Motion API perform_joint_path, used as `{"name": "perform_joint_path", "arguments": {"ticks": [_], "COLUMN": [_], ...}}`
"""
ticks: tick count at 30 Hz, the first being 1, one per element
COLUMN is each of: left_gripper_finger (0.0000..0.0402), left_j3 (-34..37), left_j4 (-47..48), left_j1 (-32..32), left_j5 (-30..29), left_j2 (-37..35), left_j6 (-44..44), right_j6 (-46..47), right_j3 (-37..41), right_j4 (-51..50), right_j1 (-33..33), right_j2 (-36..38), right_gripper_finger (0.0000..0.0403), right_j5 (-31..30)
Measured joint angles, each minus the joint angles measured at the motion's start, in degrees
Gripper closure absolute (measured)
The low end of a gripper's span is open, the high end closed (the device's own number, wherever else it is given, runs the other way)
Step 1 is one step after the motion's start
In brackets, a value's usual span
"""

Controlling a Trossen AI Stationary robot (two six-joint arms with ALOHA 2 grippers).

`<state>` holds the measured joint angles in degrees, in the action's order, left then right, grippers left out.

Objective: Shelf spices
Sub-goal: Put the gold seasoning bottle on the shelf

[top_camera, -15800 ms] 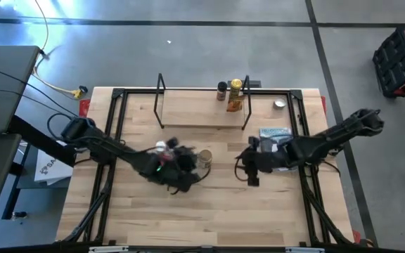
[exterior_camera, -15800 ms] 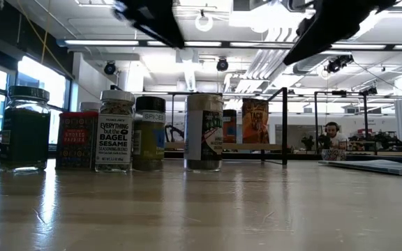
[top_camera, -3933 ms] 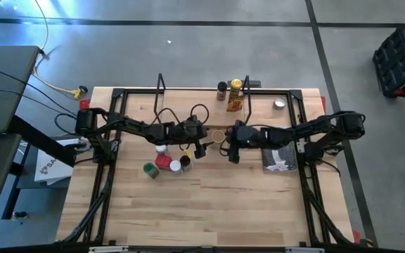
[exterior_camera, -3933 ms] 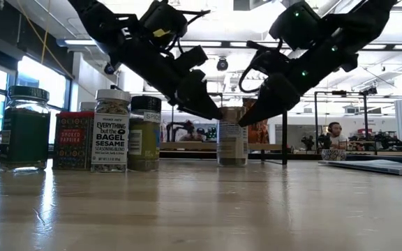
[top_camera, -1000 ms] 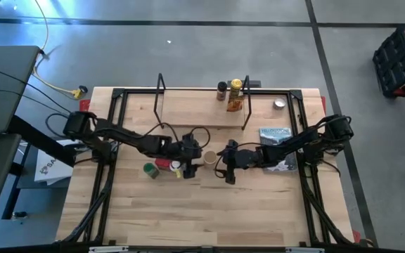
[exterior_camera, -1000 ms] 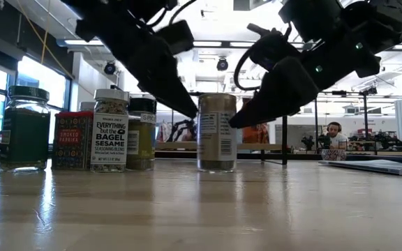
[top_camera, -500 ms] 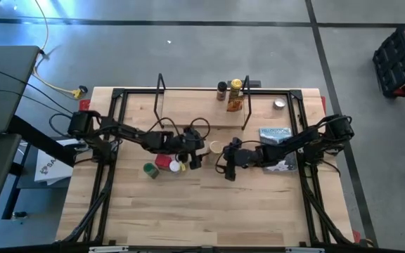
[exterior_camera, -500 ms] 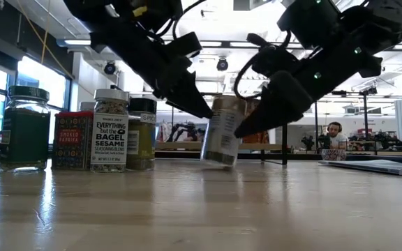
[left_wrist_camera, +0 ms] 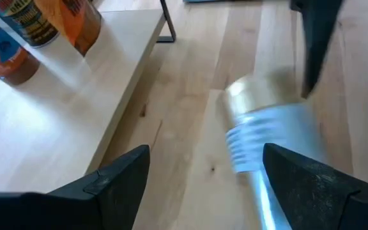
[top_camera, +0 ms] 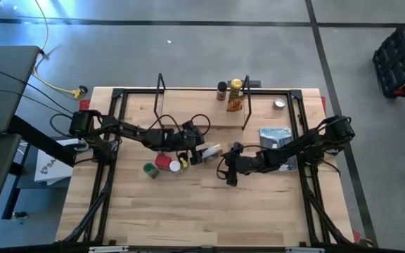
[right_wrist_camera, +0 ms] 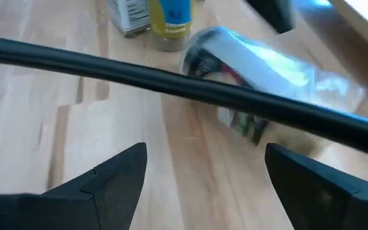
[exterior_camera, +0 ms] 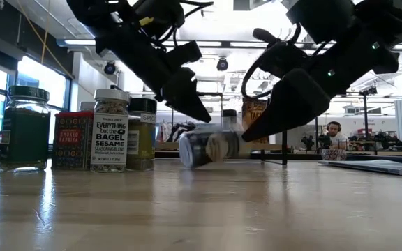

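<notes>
A clear-bodied spice jar [top_camera: 211, 150] lies on its side on the tabletop between my two grippers, and it also shows in the low view as the fallen jar [exterior_camera: 208, 148]. My left gripper [top_camera: 197, 156] is open just left of it. My right gripper [top_camera: 228, 170] is open to its right, apart from it. Several more spice jars [top_camera: 164, 164] stand upright in a cluster at the left. The shelf [top_camera: 195, 112] stands at the far side with two jars [top_camera: 229, 88] and an orange packet [top_camera: 234, 105] at its right end. My left gripper has the fallen jar's side [left_wrist_camera: 264, 160] lying close beside the inner face of one finger [left_wrist_camera: 312, 185]. I cannot tell whether they touch. The jar rests with its side on the table.
A grey-blue booklet [top_camera: 275, 135] lies right of my right gripper, and a small silver disc [top_camera: 279, 104] sits at the far right. Black frame rails [top_camera: 112, 140] run along both table sides. A dark cable [right_wrist_camera: 171, 80] crosses the right wrist view. The near half of the table [top_camera: 202, 211] is bare wood.
The jar stood upright between my two grippers, then tipped over and now lies on its side on the table. My left gripper has gone a little toward the far right, and my right gripper has come down toward the table. Both stay open.
</notes>
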<state>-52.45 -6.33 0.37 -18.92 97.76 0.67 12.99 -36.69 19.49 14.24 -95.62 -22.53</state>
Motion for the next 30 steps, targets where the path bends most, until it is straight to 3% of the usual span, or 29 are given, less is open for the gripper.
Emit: {"name": "perform_joint_path", "arguments": {"ticks": [9, 13, 16, 22, 30], "left_gripper_finger": [0.0101, 0.0101, 0.0101, 0.0101, 0.0101], "left_j3": [0.0, 0.0, 0.0, 0.0, 0.0], "left_j4": [0.1, 1.3, 4.1, 7.9, 7.7], "left_j1": [-0.8, -0.8, 0.7, 3.9, 3.9], "left_j5": [1.1, 1.4, 5.1, 15.7, 20.0], "left_j2": [0.0, 0.0, 0.0, 0.0, 0.0], "left_j6": [0.0, -1.5, -5.2, -10.2, -9.0], "right_j6": [-1.5, -0.1, 0.1, 0.0, 1.5], "right_j3": [0.0, 0.0, 0.0, 0.0, 0.0], "right_j4": [-0.8, -7.5, -10.5, -7.3, -7.6], "right_j1": [0.1, -1.4, -5.5, -11.1, -11.7], "right_j2": [2.4, 6.7, 9.1, 9.0, 8.9], "right_gripper_finger": [0.0091, 0.0091, 0.0091, 0.0091, 0.0091], "right_j5": [-2.3, -3.3, 0.2, 8.1, 12.2]}}
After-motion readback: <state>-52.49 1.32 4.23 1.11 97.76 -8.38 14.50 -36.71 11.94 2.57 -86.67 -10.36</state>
